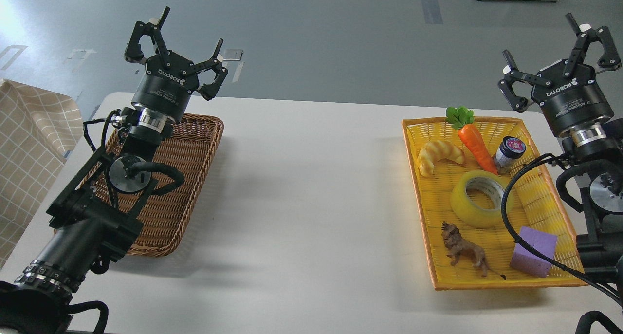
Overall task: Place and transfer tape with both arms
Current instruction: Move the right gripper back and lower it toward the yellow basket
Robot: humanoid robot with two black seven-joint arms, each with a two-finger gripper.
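The tape (477,198) sat flat mid-tray in the yellow basket (559,212), purple foam cube (533,251) at its 5 o'clock, carrot (477,146) at 12. Both grippers hung above the counter (311,202) holding nothing: left gripper (189,29) and right gripper (539,38) each had jaws spread apart.

Two black jointed arms, left (97,202) and right (594,178), carry looping black cables, silver wrist rings and white ROBOTIQ lettering.
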